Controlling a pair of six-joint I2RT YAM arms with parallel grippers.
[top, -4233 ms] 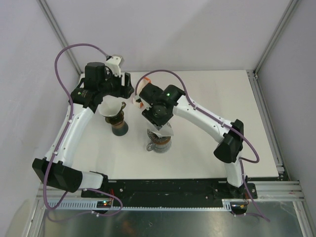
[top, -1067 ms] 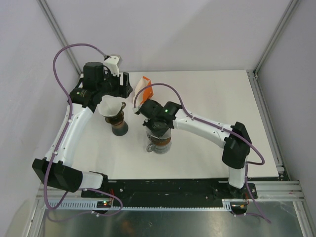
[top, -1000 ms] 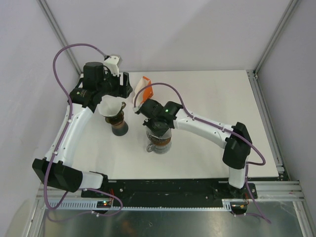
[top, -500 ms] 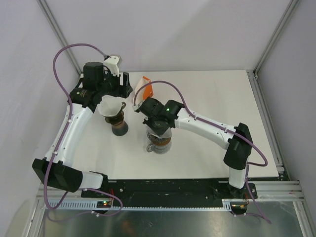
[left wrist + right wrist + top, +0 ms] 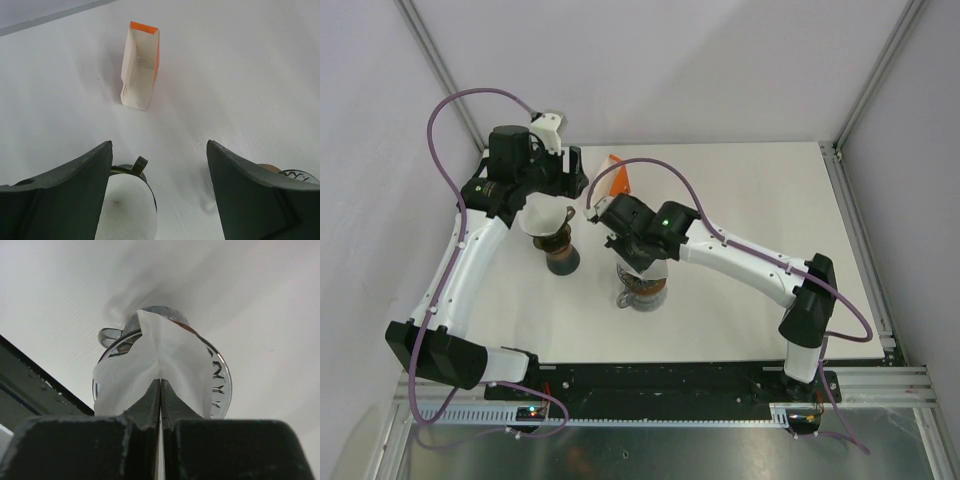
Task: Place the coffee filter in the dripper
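Two drippers stand on the table (image 5: 770, 200), so findings run from left to right.

Left dripper (image 5: 560, 250): a white cone (image 5: 546, 214) already sits in its mouth. The left gripper (image 5: 158, 147) hangs just above it, jaws wide apart and holding nothing. An orange-and-white box (image 5: 140, 67) stands upright on the table beyond.

Right dripper (image 5: 220, 375): the right gripper (image 5: 160, 385) is directly over it, jaws shut and empty, pressing on the filter (image 5: 155, 360). The paper is pressed near its middle by the closed tips. It spreads down and away from the tips, across the dripper's mouth. Its near left corner appears to overhang the rim; how deep the far end reaches inside cannot be told.

Assessment: the task looks nearly complete. The filter is at the dripper and seems partly entered, and is already released. Remaining work, in my judgement: push it down and confirm that it sits within the rim.
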